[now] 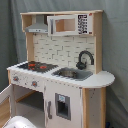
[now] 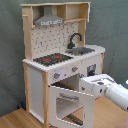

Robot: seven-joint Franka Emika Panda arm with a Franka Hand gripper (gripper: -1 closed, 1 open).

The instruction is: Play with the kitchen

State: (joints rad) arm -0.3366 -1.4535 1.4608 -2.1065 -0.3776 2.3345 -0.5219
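The kitchen (image 1: 60,75) is a tall toy unit of white panels and pale wood. It has a black-red hob (image 1: 35,65), a sink (image 1: 72,73), a black tap (image 1: 85,59) and a grey hood (image 1: 37,25). In the second exterior view the kitchen (image 2: 40,85) has its windowed oven door (image 2: 67,102) swung open toward the camera. My gripper (image 2: 83,86) is at the end of the white arm (image 2: 112,92), right by the door's top edge, below the knobs (image 2: 75,69). Only a white part of the arm (image 1: 20,122) shows at the bottom of the first exterior view.
A grey curtain (image 1: 115,45) hangs behind the kitchen. The unit stands on a wooden floor (image 2: 15,117). A white microwave-style box (image 1: 65,24) sits on the top shelf. In the first exterior view the open oven door (image 1: 4,100) juts out at the left edge.
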